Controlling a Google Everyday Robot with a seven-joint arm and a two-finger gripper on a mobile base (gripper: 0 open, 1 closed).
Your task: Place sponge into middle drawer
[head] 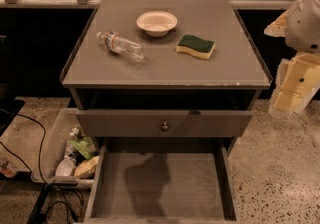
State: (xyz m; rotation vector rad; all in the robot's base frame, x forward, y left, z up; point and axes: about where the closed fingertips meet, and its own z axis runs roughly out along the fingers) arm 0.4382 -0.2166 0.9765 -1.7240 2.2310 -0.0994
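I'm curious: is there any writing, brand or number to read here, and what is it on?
No text here is readable.
The water bottle on the cabinet top has a label, but it is too blurred to read.
The sponge, the white bowl, the middle drawer and the gripper, at the right edge beside the cabinet, show no writing.

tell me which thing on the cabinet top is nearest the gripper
The sponge, green side up, on the right of the cabinet top; the gripper hangs beyond that right edge. The white bowl and plastic bottle lie farther left.
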